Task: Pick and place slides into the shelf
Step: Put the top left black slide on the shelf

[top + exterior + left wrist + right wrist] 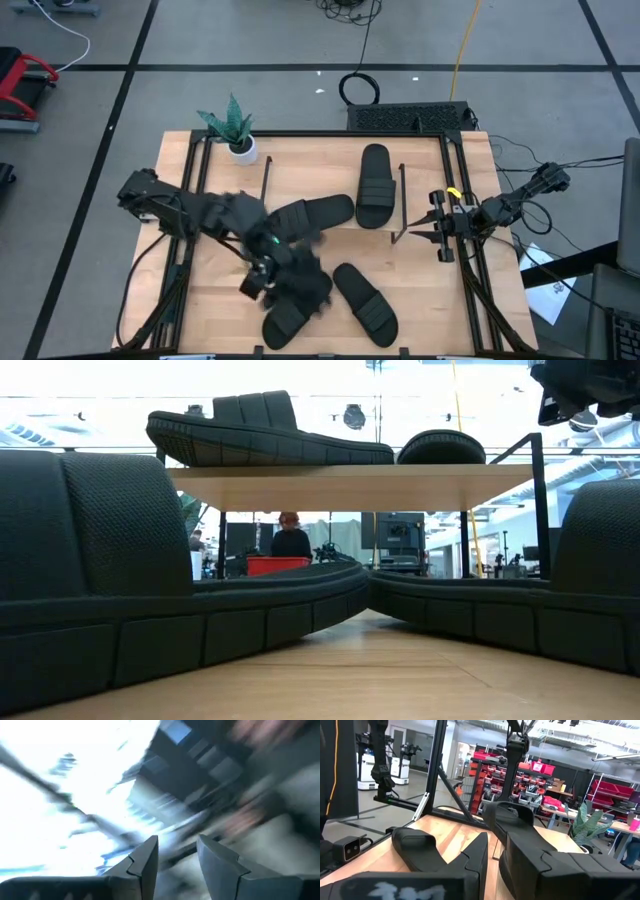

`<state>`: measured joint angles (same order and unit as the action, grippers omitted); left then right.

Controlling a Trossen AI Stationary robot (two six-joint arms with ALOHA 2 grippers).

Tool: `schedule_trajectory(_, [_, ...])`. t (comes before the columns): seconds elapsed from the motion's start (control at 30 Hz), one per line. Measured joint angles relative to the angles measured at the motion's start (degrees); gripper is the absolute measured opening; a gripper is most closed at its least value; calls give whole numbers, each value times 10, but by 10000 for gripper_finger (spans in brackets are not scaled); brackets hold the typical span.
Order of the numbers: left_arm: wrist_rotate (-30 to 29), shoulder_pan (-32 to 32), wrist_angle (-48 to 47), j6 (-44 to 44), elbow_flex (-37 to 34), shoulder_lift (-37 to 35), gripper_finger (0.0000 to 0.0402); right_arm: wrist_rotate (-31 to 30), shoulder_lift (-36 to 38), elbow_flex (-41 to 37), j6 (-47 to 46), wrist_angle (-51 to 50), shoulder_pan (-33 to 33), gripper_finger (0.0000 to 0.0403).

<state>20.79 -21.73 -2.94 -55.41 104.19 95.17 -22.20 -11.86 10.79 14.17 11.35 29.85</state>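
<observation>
Left gripper over the front slide, two slides on the shelf already.

My left gripper (262, 272) hangs over the front-left slide (292, 305); in my left wrist view the fingers (145, 862) stand apart with nothing between them, so nothing is held; the other loose slide (365, 303) lies just beside it on the tabletop (420, 290); two slides (374, 185) rest on the shelf (310, 165); my right gripper (432, 228) waits at the shelf's right end, whether open or closed I cannot tell; I judge I should straddle the ribbed strap squarely, close firmly, lift level, and clear the shelf's wire frame on the way in.
</observation>
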Motion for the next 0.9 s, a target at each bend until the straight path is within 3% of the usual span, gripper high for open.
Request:
schedule_trajectory(0.1, [-244,-2,6,-140,14,-15,145,0,-1,0,0,0,0,64])
schedule_trajectory(0.17, [-386,9,-12,-157,26,-17,145,0,-2,0,0,-1,0,64])
schedule_trajectory(0.2, [-419,21,-45,-135,35,-19,145,0,-3,0,1,0,0,64])
schedule_trajectory(0.3, [-391,57,-204,-63,57,-44,145,0,-3,0,3,0,0,64])
schedule_trajectory(0.47, [-343,111,-300,50,44,-139,144,0,-3,0,4,0,0,64])
schedule_trajectory(0.6, [-331,138,-305,82,-22,-215,121,0,-4,0,16,2,0,64])
schedule_trajectory(0.9, [-326,209,-169,111,-297,-374,26,-1,-5,0,20,4,0,64])
